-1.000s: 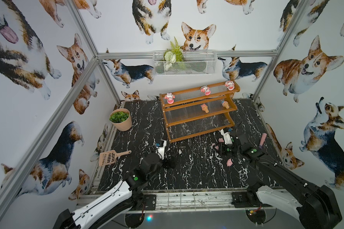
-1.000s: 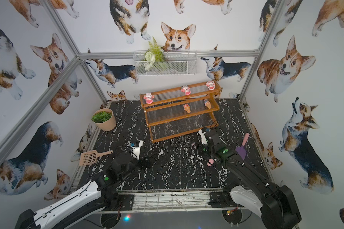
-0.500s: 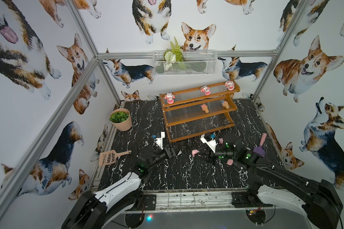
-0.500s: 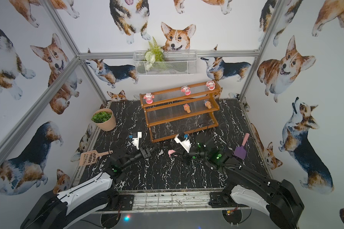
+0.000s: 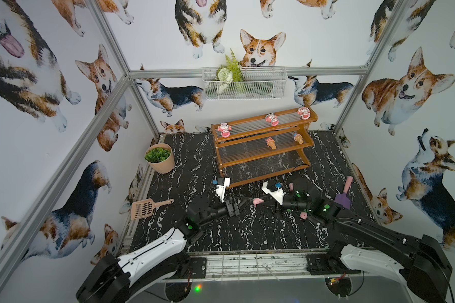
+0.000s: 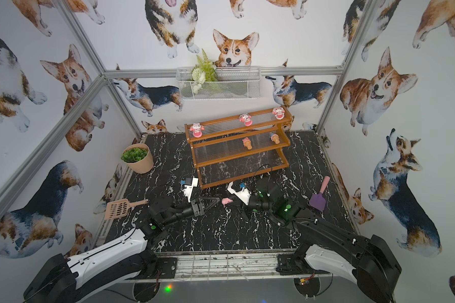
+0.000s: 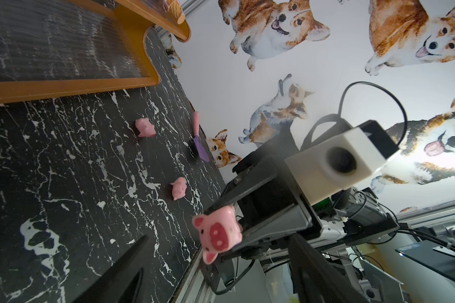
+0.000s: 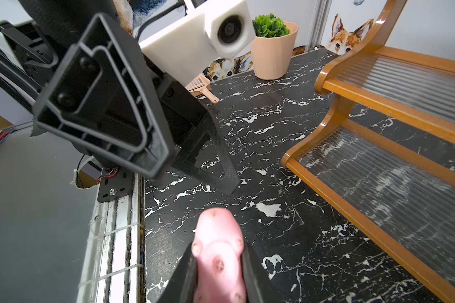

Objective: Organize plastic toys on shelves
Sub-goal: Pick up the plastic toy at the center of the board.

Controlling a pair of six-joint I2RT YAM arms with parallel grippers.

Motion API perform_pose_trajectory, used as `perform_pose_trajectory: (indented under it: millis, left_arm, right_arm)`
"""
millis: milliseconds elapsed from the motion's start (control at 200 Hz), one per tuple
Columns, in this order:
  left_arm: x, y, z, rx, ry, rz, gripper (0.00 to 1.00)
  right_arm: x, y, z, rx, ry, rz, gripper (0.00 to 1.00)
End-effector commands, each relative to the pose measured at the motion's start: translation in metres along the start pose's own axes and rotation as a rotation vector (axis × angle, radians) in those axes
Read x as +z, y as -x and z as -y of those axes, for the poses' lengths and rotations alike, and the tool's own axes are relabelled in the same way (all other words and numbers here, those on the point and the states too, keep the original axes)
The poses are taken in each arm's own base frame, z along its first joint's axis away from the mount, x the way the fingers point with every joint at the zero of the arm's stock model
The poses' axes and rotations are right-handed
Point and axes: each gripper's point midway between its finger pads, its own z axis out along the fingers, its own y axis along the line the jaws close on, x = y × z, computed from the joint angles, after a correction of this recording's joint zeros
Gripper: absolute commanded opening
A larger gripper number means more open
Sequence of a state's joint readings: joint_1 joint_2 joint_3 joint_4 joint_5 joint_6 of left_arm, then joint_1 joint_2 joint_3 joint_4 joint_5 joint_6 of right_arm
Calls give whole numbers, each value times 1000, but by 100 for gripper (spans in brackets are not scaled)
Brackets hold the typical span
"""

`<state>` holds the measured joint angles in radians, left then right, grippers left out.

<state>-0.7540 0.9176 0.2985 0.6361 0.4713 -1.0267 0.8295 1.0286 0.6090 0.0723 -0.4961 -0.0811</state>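
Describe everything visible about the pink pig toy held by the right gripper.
The pink pig is a small, smooth toy that looks like glossy plastic, with a darker pink snout with two nostrils, pointed ears and four stubby feet on its underside. It is clamped by its body between the two fingers of the right gripper and appears held clear of the black marble table. Its snout faces the open left gripper, which does not touch it.

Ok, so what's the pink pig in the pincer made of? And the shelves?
The pig looks like soft-sheen moulded plastic, maybe rubbery: smooth rounded shape, even pink, painted snout. The shelves look like glossy varnished wood, orange-brown with highlights, holding clear ribbed plastic panels; the marbled table shows through.
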Motion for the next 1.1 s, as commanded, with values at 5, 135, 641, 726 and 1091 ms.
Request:
perform_pose_trajectory:
  millis: [5,135,641,726,1091]
  left_arm:
    - [7,-1,5,22,2,-8,78]
    - [12,-2,10,12,-16,-15,68]
    - [25,-7,6,-40,-18,-53,26]
    - [26,-8,7,-45,-23,-56,20]
    - [24,-2,11,-31,-26,-35,0]
  right_arm:
    - [0,11,-2,-36,6,42,30]
    - [1,10,-4,-33,9,37,30]
    - [6,8,-7,-36,16,19,30]
    - [6,7,-5,-35,6,16,30]
    - [7,5,4,2,-43,3,44]
